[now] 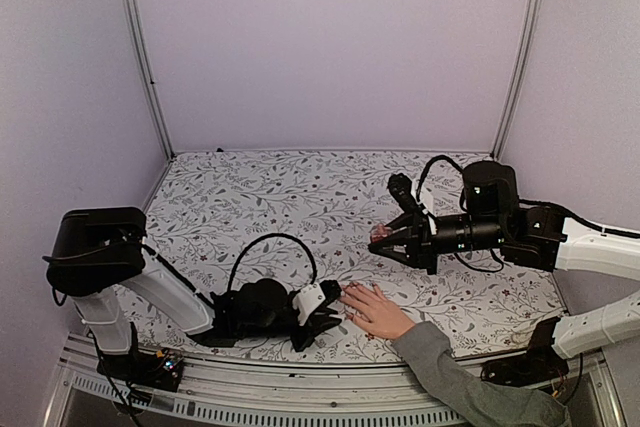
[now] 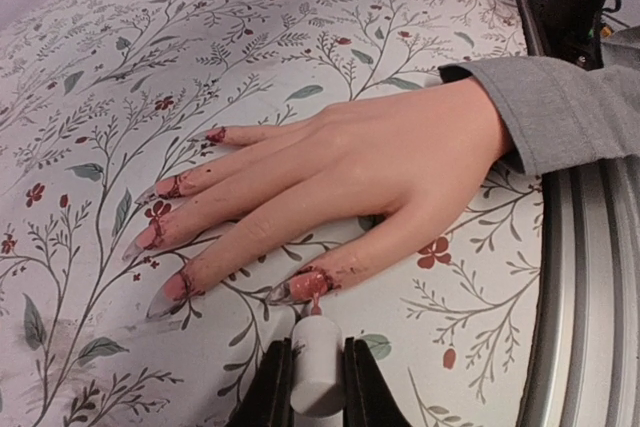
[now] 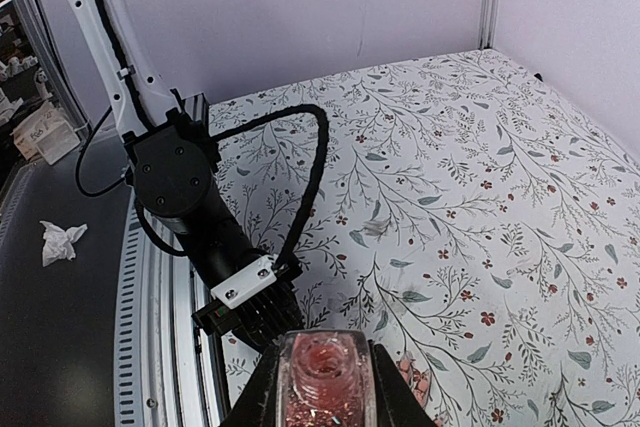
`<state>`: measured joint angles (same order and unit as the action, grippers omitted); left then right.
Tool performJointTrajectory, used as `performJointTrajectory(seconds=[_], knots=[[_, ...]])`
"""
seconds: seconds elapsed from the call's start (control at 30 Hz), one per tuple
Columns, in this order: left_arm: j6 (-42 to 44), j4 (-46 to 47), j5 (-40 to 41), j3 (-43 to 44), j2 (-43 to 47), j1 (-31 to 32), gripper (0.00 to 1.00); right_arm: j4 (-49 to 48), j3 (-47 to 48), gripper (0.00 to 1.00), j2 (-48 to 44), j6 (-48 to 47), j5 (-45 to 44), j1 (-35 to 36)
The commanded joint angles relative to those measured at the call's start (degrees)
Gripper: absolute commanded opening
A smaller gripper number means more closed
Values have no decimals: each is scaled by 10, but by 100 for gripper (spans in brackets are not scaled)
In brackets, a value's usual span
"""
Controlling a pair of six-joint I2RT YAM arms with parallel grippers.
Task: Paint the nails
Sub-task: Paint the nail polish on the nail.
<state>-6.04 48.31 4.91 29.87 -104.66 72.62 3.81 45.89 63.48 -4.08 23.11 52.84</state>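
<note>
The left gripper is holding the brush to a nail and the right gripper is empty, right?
Not quite. The right gripper is not empty: the right wrist view shows it shut on an open bottle of red polish. The rest holds: the left gripper is holding the brush to a nail of the hand.

The nails are long and pointed, clear at the tips, with uneven red-pink polish smeared also onto the skin. Their hand lies flat, fingers spread, on the flowered cloth.
</note>
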Motion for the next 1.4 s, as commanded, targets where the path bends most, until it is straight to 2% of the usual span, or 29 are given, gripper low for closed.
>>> performJointTrajectory(seconds=[0.0, 1.37], knots=[[3, -2, -5, 9, -6, 6, 0, -9, 2, 0, -9, -1, 0, -3], [-1, -18, 7, -1, 11, -1, 0, -10, 2, 0, -9, -1, -1, -3]])
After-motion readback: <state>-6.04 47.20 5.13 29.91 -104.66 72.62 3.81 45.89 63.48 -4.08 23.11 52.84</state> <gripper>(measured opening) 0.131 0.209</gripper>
